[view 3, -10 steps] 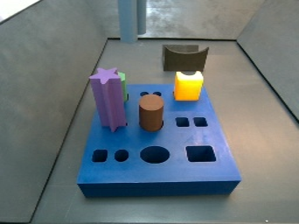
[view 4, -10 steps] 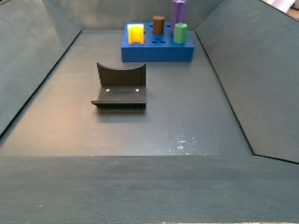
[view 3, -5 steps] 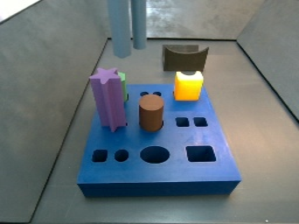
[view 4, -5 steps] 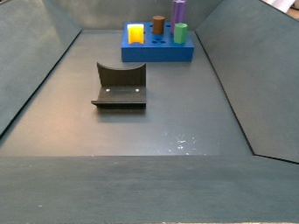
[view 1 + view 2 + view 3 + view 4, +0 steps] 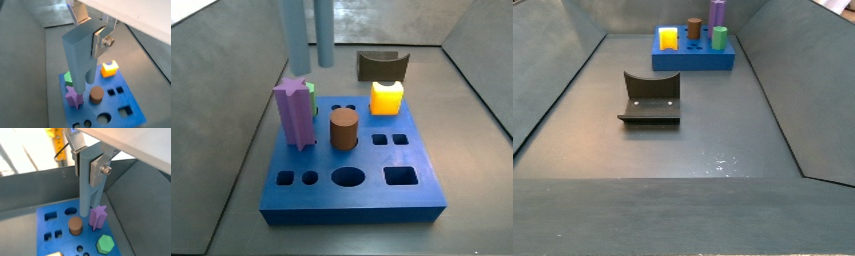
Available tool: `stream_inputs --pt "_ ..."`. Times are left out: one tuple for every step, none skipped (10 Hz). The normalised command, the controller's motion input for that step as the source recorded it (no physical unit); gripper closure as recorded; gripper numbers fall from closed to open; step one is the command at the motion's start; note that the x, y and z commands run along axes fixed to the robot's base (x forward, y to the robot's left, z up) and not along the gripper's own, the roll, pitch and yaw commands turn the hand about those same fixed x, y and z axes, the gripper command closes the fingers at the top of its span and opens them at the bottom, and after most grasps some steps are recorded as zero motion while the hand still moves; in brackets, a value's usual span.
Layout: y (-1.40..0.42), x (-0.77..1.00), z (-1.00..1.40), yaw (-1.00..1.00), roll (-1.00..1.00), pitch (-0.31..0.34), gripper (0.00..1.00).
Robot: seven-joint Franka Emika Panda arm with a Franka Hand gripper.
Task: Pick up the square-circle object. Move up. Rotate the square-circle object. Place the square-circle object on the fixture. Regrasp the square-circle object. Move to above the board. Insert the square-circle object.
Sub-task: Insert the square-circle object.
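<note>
The square-circle object (image 5: 79,57), a long slim grey-blue peg, hangs upright with my gripper (image 5: 84,39) shut on its upper end. In both wrist views a silver finger (image 5: 99,170) presses its side. Below it lies the blue board (image 5: 128,109) with its holes. In a side view the peg (image 5: 295,40) comes down from the upper edge above the board's (image 5: 318,195) far left end, and the gripper itself is out of frame. The dark fixture (image 5: 381,66) stands behind the board with nothing on it. It also shows in the other side view, fixture (image 5: 651,95) in mid-floor.
On the board stand a purple star peg (image 5: 295,115), a brown cylinder (image 5: 344,130), a yellow block (image 5: 386,97) and a green hexagon piece (image 5: 105,245). Grey walls slope up around the floor. The board (image 5: 694,62) sits far back in that side view.
In the side view the peg has shifted left and come lower in the frame, from beside the fixture toward the purple star peg. Nothing on the board has moved.
</note>
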Motion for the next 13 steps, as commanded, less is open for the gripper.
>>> stream_inputs --pt "-0.36 0.0 0.0 -0.69 0.0 0.243 1.0" --pt "-0.35 0.0 0.0 -0.69 0.0 0.234 1.0" --pt "-0.36 0.05 0.0 -0.63 0.0 0.191 1.0" --pt "-0.32 0.13 0.0 -0.61 0.0 0.133 1.0" --pt "-0.28 0.1 -0.03 -0.56 0.04 0.187 1.0" --pt "-0.23 0.05 -0.14 -0.38 0.08 0.423 1.0" --pt "-0.26 0.13 -0.05 -0.19 0.14 0.491 1.0" --pt "-0.25 0.16 -0.03 -0.17 0.18 0.484 1.0" --pt "-0.24 0.18 -0.07 -0.18 0.21 0.459 1.0" --pt "-0.24 0.19 -0.14 -0.21 0.26 0.403 1.0" --pt "-0.28 0.15 -0.31 -0.35 0.37 0.19 1.0" --pt "-0.38 0.22 -0.29 -0.38 0.49 0.0 1.0" --pt "-0.15 0.22 -0.03 -0.22 0.2 -0.106 1.0"
